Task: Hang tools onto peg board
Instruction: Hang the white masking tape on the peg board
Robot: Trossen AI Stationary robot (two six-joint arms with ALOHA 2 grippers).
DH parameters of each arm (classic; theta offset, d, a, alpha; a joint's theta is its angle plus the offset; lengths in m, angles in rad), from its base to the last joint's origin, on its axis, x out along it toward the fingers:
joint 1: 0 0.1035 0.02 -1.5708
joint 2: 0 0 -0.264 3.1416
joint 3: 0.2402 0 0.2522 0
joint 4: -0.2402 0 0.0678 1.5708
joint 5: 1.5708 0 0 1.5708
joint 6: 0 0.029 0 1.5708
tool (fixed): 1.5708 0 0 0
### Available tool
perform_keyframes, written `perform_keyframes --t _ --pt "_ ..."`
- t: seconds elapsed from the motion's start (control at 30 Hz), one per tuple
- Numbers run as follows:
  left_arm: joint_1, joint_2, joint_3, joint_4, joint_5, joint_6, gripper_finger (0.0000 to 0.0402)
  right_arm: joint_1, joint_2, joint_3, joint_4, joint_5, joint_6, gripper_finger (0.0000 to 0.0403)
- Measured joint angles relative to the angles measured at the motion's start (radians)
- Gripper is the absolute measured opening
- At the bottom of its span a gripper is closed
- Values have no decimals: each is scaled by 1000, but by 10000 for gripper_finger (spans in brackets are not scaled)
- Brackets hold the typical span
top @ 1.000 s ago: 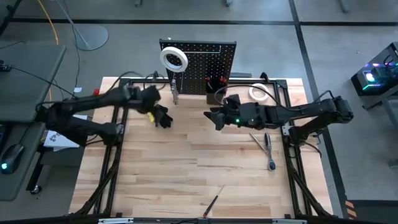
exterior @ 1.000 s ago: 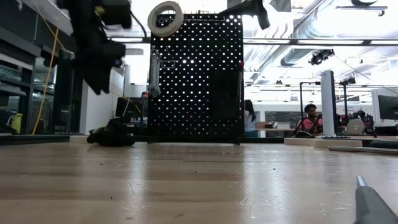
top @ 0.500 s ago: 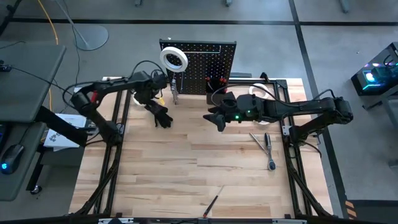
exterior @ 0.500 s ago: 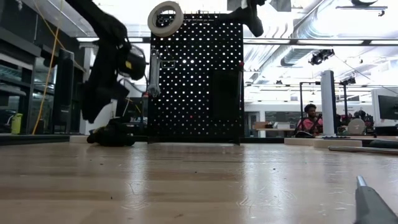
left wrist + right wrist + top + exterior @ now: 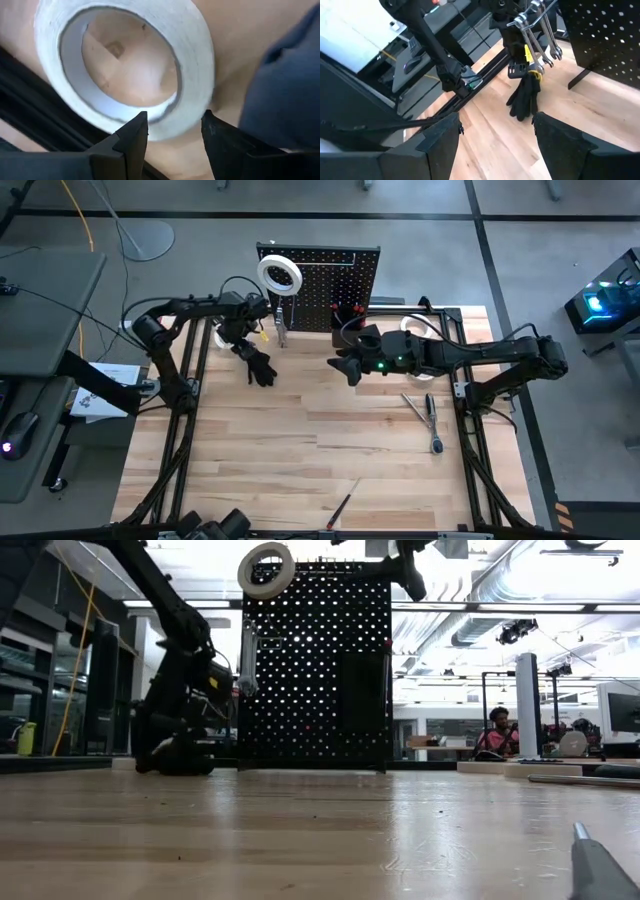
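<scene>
Big open workshop behind the rig, with a person seated at a far desk; light wood table takes up most of the overhead shot; the peg board stands upright at its back edge, one white tape roll already hung at its top left corner, wrenches hanging below; left gripper reaches low at the table's back left, jaws released around a second tape roll lying flat; right gripper hovers mid-table, jaws spread wide, holding nothing; black glove lies between the two.
</scene>
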Motion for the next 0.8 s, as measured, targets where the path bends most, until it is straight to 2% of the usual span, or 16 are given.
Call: perform_keyframes --t 0.33,0.4,0.53,0.8 --pt "14 72 3 11 14 119 160 0 0 0 1 38 51 245" --pt "7 73 2 -1 31 121 137 0 0 0 1 38 51 245" --pt "-10 74 2 -39 69 110 52 0 0 0 1 38 51 245" --pt "-62 65 -4 -146 219 91 51 0 0 0 1 39 31 245"
